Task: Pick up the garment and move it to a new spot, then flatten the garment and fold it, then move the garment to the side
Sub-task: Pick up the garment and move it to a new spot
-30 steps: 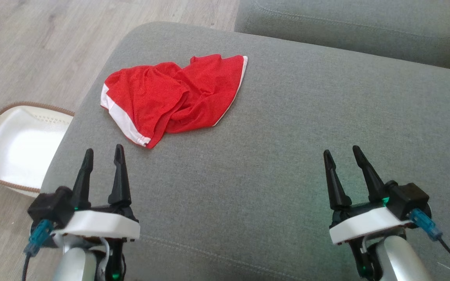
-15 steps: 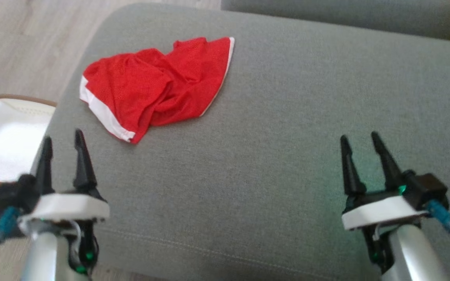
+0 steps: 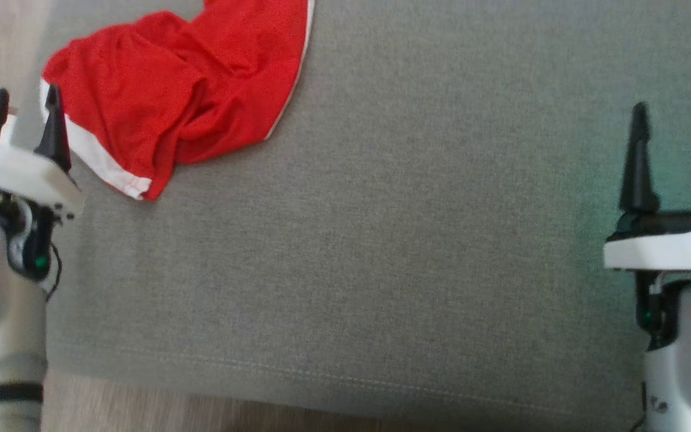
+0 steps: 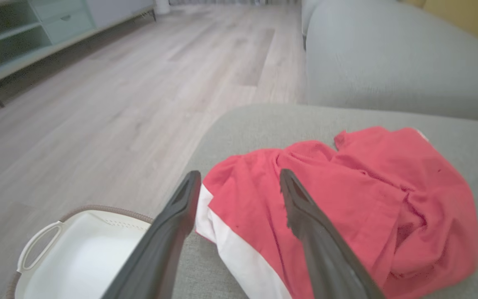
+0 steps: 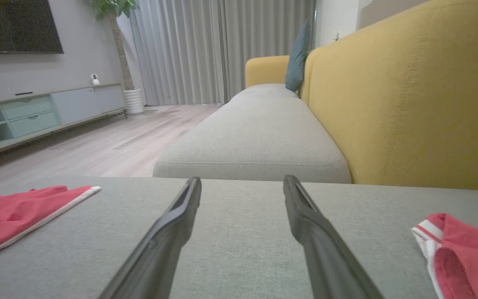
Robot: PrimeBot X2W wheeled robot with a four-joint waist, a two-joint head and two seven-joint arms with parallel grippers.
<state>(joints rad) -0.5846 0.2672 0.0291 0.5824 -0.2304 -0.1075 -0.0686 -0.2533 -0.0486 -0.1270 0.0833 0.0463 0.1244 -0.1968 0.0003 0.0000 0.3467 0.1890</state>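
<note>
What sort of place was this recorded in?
Most likely a home living room: a grey-and-yellow sofa, a television on the wall above a low cabinet, and floor-length curtains.

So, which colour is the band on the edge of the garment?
White band on the red garment; clearest in the left wrist view.

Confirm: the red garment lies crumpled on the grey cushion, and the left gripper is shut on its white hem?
No. The left gripper is open, holding nothing, as the left wrist view shows. The red garment does lie crumpled on the grey cushion.
</note>
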